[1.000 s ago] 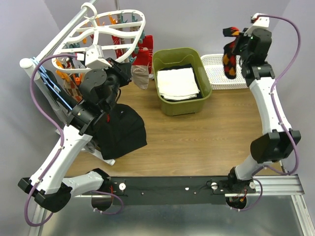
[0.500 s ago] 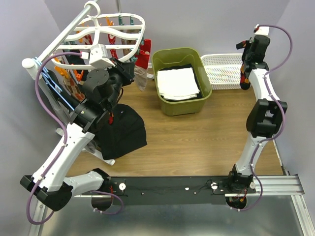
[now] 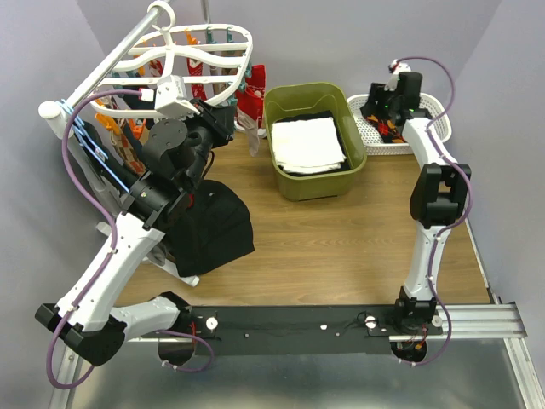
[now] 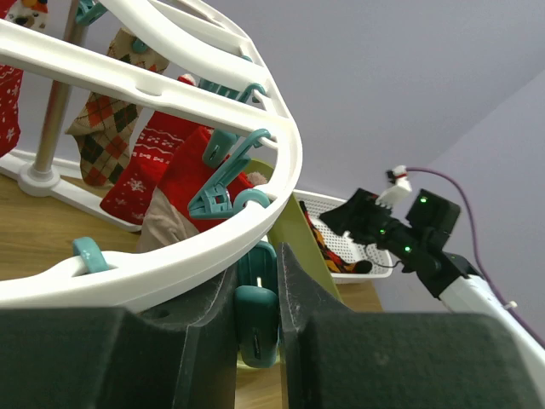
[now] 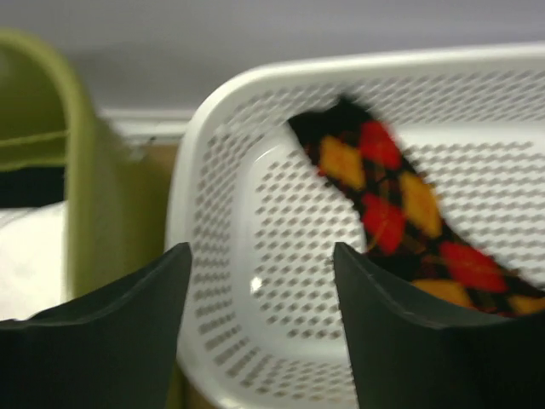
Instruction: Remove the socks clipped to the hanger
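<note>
Top external: hanger (image 3: 183,64) upper left, red socks (image 4: 140,166) clipped on it | left wrist: left gripper (image 4: 255,264) clamped on teal clip (image 4: 255,319), bottom centre | right wrist: right gripper (image 5: 260,264) fingers apart above white basket (image 5: 223,102), argyle sock (image 5: 400,213) inside.

A light brown wooden table top (image 3: 341,239) carries everything. Directly beneath the right pincer (image 5: 261,249) stands a white perforated plastic basket (image 3: 370,141). Just beside it, on the side toward the left pincer (image 4: 255,290), sits a deep olive-green plastic bin (image 3: 319,186), between the two pincers. Below and nearer than the left pincer, a crumpled black fabric garment (image 3: 213,226) lies on the wood, with the white foot of a rack stand (image 3: 183,273) touching its near edge.
</note>
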`<state>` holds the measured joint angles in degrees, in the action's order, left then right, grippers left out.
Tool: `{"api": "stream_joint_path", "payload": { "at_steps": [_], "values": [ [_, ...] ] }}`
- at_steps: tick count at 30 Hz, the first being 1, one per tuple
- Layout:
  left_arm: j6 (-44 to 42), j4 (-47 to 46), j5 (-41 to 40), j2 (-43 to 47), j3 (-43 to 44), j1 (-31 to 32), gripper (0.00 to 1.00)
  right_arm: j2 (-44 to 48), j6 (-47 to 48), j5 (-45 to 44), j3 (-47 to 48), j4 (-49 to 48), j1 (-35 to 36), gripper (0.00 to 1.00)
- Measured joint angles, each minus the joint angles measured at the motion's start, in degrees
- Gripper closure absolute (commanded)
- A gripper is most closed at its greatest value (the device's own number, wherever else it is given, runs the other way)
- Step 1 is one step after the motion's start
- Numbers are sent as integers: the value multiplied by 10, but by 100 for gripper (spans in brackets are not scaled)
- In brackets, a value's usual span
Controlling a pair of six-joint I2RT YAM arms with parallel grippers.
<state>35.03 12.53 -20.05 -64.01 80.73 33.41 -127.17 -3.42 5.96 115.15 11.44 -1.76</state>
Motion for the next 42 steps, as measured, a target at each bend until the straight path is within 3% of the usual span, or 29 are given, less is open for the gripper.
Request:
{"api": "stream_joint_path", "payload": {
  "at_steps": [8,14,18,23,28,32,38,42],
  "values": [
    [14,-30,25,-10,5,-2,100,36,-23,10,-12,146,24,20],
    [32,-56,44,-15,5,-3,100,269,-58,45,-163,155,37,20],
    [44,-68,53,-16,5,-4,100,401,-69,76,-233,131,128,20],
    [62,-83,62,-15,4,-4,100,496,-73,144,-356,51,272,17],
    [89,-100,68,-14,1,-4,100,510,-77,154,-462,-43,378,14],
    [113,-107,81,-14,1,-4,100,487,-60,148,-494,-127,487,11],
    [126,-112,83,-14,1,-5,100,402,-55,133,-495,-290,534,8],
    [127,-107,82,-12,1,-5,100,327,-50,118,-483,-344,561,8]
  ]
}}
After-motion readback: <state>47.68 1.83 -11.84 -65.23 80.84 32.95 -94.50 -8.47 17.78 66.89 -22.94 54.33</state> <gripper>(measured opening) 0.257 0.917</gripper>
